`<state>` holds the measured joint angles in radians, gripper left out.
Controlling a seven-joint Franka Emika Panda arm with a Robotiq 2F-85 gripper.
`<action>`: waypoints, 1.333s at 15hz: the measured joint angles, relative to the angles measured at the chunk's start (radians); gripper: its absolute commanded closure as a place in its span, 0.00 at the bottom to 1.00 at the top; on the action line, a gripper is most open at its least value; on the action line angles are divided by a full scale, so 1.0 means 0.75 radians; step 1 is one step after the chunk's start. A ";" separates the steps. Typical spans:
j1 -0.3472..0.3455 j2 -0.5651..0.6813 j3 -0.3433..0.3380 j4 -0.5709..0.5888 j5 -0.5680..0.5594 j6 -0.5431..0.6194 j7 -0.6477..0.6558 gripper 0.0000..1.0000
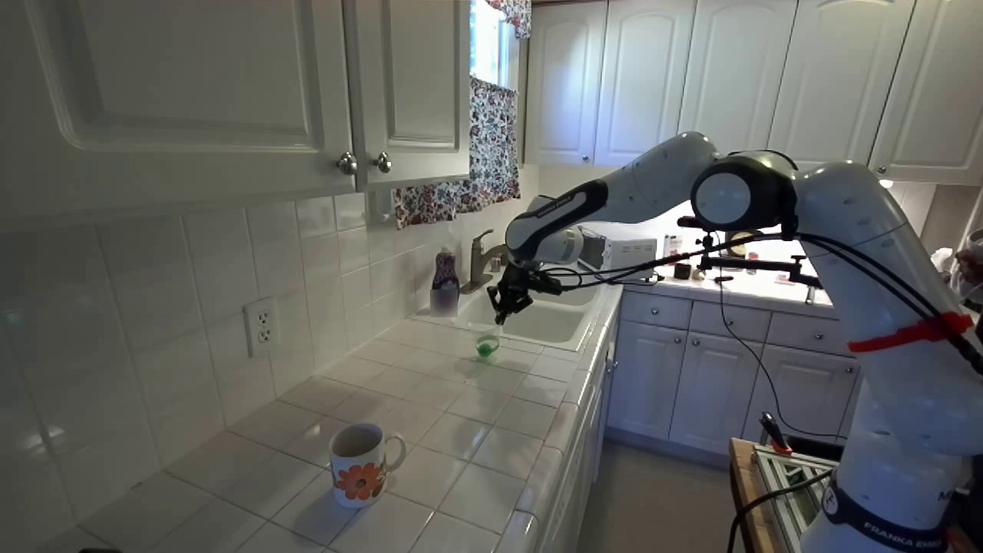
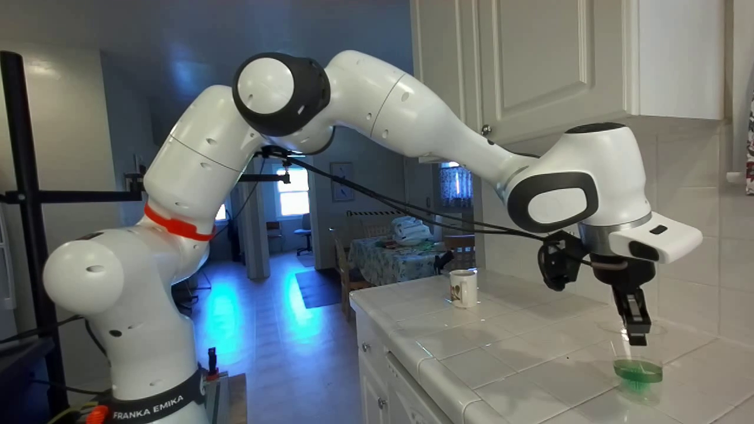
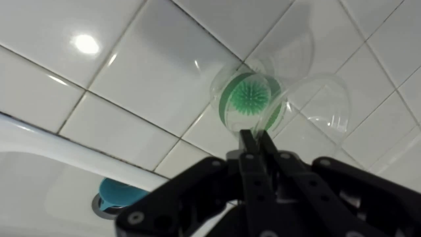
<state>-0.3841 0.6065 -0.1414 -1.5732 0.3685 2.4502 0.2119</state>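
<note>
Edging the tiled counter (image 1: 453, 399), the white sink (image 3: 56, 184) holds a blue object (image 3: 121, 192) at its drain (image 3: 96, 207). On those tiles we see a flowered mug (image 1: 359, 467), its inside too dim to read, and, nearer the sink, an upright clear cup (image 2: 639, 380) with a spiky green shape (image 3: 250, 97) showing through. We find the gripper (image 3: 255, 133) closed, its fingertips (image 3: 246, 140) pinching the cup's thin wall.
</note>
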 measured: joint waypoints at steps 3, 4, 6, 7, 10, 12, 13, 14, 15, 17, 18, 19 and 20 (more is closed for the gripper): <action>0.051 -0.024 0.022 0.000 -0.059 -0.003 -0.091 0.98; 0.075 -0.036 0.025 -0.001 -0.089 -0.003 -0.110 0.98; 0.144 -0.078 0.034 -0.005 -0.166 -0.003 -0.138 0.98; 0.177 -0.100 0.038 -0.012 -0.202 -0.003 -0.148 0.98; 0.261 -0.151 0.065 -0.027 -0.279 -0.016 -0.185 0.98; 0.306 -0.172 0.081 -0.037 -0.320 -0.019 -0.201 0.98; 0.329 -0.179 0.087 -0.041 -0.345 -0.019 -0.204 0.98; 0.353 -0.186 0.092 -0.047 -0.373 -0.019 -0.206 0.98; 0.378 -0.190 0.095 -0.051 -0.400 -0.019 -0.206 0.98; 0.425 -0.195 0.103 -0.053 -0.454 -0.019 -0.206 0.98; 0.448 -0.197 0.105 -0.054 -0.482 -0.019 -0.206 0.98; 0.469 -0.199 0.107 -0.054 -0.509 -0.019 -0.206 0.98; 0.489 -0.199 0.107 -0.054 -0.539 -0.017 -0.206 0.98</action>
<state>-0.0171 0.4571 -0.0611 -1.6136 -0.0358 2.4374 0.0576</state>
